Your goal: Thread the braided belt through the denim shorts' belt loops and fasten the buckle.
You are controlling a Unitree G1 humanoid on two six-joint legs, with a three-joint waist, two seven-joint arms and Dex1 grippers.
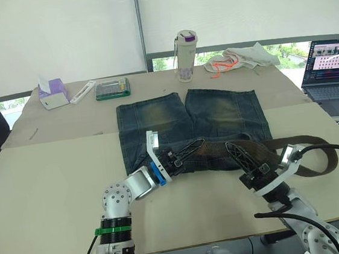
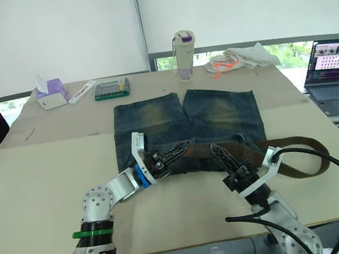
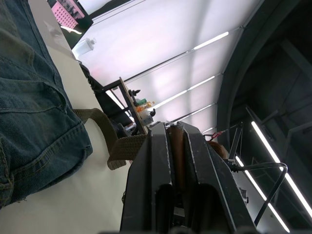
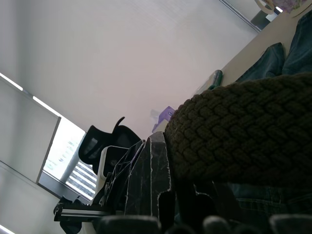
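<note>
While the belt [image 1: 254, 149] is pinched by both grippers (left [image 1: 190, 147], right [image 1: 236, 154]) at the shorts' [image 1: 187, 125] waistband, slack should be fed gently, strap kept flat.

Bottle [image 1: 187, 55], tissue box [image 1: 53, 92], cloth [image 1: 241, 57] on table [image 1: 53, 175]; laptop [image 1: 333, 76] right.
</note>
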